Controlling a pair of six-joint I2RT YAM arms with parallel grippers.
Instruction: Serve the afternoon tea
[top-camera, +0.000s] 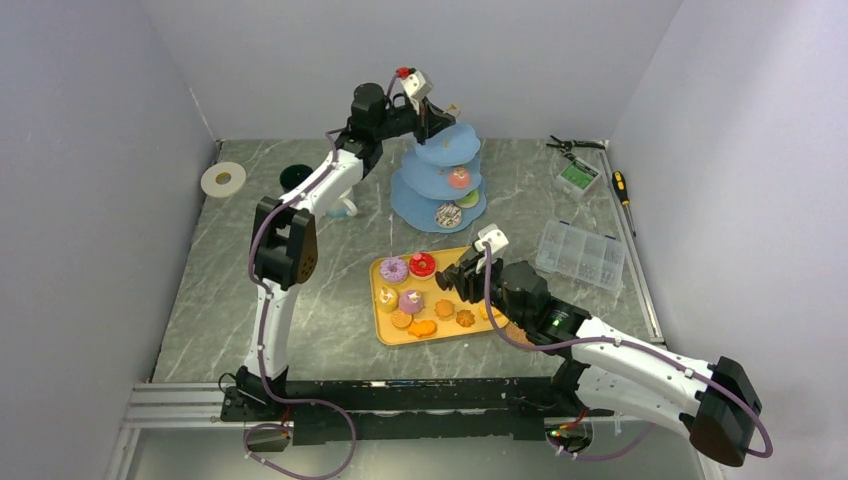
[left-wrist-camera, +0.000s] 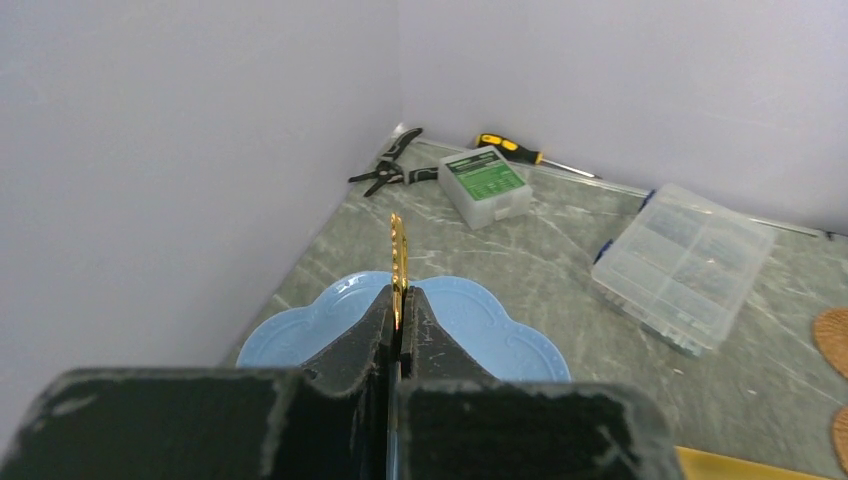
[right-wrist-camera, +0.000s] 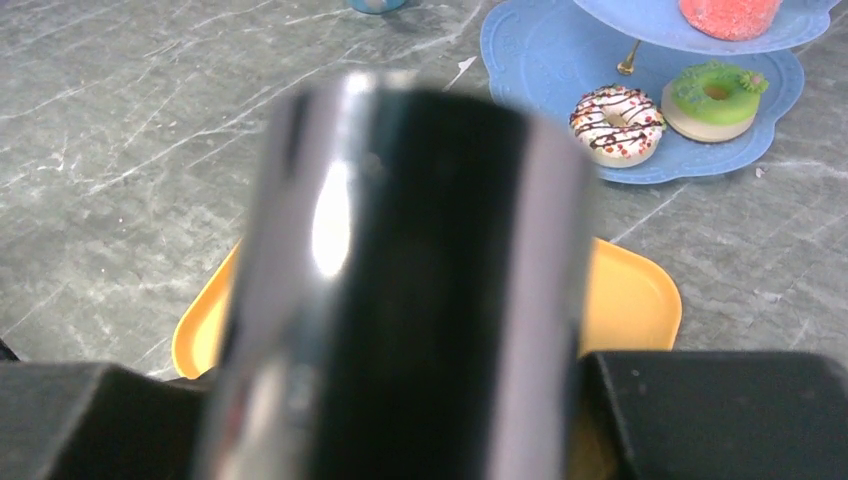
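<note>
From above: looks like the loading step, part done. Finds the left claw (top-camera: 425, 118) at the top of the blue stand (top-camera: 440, 190), toward the far edge of the table (top-camera: 220, 300). Finds the right claw (top-camera: 455, 280) over the yellow tray (top-camera: 385, 335), around mid-table. Counts three doughnuts (top-camera: 459, 178) on the stand, with two more, two cupcakes (top-camera: 411, 300) and several orange biscuits (top-camera: 445, 308) waiting on the tray. Places a dark green mug (top-camera: 295, 175) by the far-left corner.

From the left wrist: shows both fingers pinched tight on the stand's thin gold stem (left-wrist-camera: 397, 245), just above the bare scalloped top tier (left-wrist-camera: 480, 320).

From the right wrist: shows glossy black tongs (right-wrist-camera: 400, 280), blurred, wedged between the fingers, so grasped. Picks out a chocolate-striped doughnut and a green one side by side on the bottom tier (right-wrist-camera: 540, 60), and a red one above.

Next, probably: calls for lowering the tongs onto one treat, squeezing gently, then lifting it to the stand without nudging it.
</note>
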